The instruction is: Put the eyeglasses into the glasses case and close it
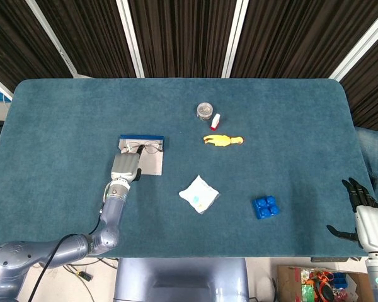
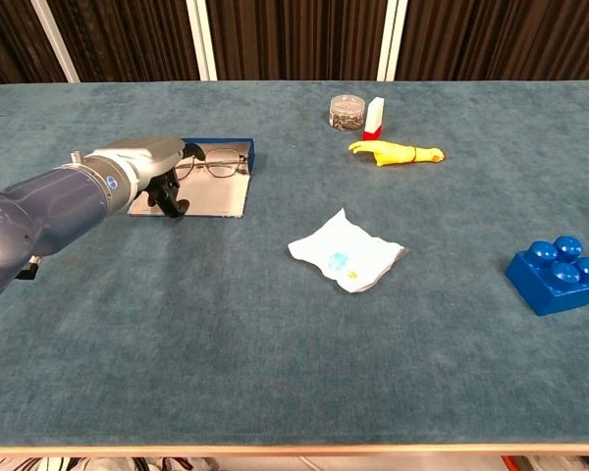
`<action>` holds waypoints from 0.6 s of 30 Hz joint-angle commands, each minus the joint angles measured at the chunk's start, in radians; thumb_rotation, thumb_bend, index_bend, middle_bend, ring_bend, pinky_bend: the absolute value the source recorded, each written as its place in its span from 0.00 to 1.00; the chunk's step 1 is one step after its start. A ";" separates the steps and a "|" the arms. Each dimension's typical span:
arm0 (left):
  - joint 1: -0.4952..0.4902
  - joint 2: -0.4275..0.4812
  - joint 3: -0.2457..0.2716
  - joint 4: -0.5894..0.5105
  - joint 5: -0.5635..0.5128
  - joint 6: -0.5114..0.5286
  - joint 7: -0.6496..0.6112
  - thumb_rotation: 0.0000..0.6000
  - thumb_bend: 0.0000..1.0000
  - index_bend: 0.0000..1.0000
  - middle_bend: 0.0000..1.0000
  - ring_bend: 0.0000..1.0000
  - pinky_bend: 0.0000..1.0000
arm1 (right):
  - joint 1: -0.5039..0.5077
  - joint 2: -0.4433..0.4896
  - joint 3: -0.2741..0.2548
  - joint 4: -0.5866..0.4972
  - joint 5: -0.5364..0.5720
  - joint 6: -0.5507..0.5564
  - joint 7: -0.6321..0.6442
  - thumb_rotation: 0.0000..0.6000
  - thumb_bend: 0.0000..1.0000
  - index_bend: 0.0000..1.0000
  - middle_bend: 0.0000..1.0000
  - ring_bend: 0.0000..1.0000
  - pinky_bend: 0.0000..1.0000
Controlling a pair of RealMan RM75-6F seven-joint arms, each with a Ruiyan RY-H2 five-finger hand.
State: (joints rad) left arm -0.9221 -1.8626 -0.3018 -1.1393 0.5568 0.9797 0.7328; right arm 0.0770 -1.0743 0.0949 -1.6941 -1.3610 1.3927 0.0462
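Observation:
The glasses case (image 1: 154, 165) lies open left of the table's middle, a flat grey tray with a blue wall (image 1: 141, 137) at its far side; the chest view shows the case (image 2: 219, 201) too. The thin-rimmed eyeglasses (image 1: 148, 148) (image 2: 220, 163) lie in it, close to the blue wall. My left hand (image 1: 125, 167) (image 2: 145, 167) rests over the case's left part, fingers curled at the middle of the eyeglasses, holding them there. My right hand (image 1: 364, 217) hangs past the table's near right corner, fingers spread and empty.
A white crumpled packet (image 1: 199, 194) lies near the middle and a blue toy brick (image 1: 265, 207) sits to its right. Further back are a yellow rubber chicken (image 1: 223, 140), a clear round jar (image 1: 205, 111) and a small red-and-white bottle (image 1: 215, 121).

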 commanded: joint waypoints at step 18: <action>-0.015 -0.039 -0.016 0.087 -0.017 -0.013 0.008 1.00 0.46 0.07 0.76 0.66 0.78 | -0.001 -0.001 0.002 -0.001 0.004 0.000 0.001 1.00 0.12 0.01 0.00 0.08 0.19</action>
State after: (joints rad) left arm -0.9341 -1.8977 -0.3148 -1.0578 0.5402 0.9690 0.7402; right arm 0.0763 -1.0755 0.0968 -1.6953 -1.3569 1.3932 0.0474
